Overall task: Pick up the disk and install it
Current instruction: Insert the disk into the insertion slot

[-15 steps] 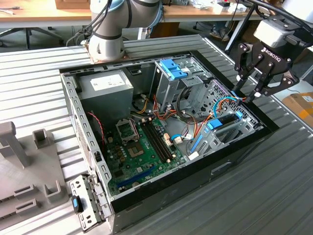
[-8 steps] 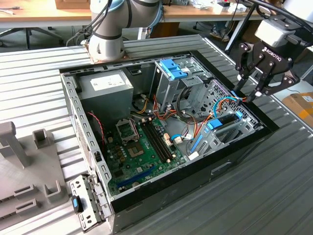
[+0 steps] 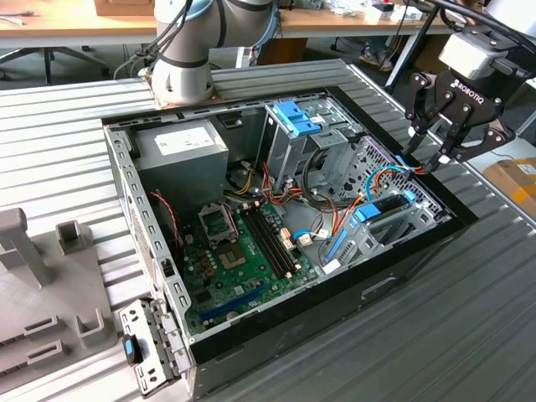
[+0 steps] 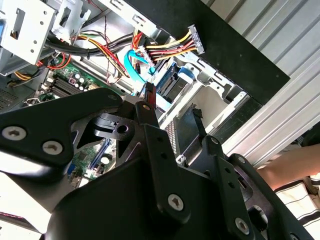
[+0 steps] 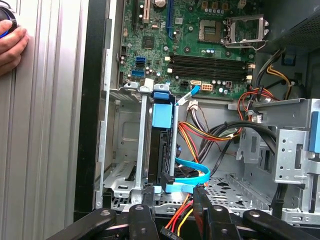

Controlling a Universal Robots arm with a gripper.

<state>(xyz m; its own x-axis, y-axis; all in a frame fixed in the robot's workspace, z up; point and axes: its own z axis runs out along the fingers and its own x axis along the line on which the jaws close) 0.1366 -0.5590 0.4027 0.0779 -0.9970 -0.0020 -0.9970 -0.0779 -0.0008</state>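
Note:
The disk (image 5: 163, 150), black with blue rails and a blue end tab, stands on edge in a slot of the metal drive bay (image 5: 120, 150) at the case's front corner. In the exterior view the disk (image 3: 387, 203) sits at the case's right end, with blue cables running to it. My gripper (image 3: 425, 159) hovers just above that corner. Its fingers (image 5: 149, 199) are apart, and a blue data cable (image 5: 192, 172) and red and yellow power wires (image 5: 176, 220) lie between them. In the second wrist view the gripper (image 4: 172, 106) points down at the blue tab (image 4: 186, 74).
The open computer case (image 3: 419, 251) lies on a ribbed metal table (image 3: 469, 318). A tall silver cage with a blue clip (image 3: 295, 117) stands mid-case, beside the motherboard (image 3: 243, 251) and power supply (image 3: 180, 155). A person's hand (image 5: 11, 42) rests on the table near the case.

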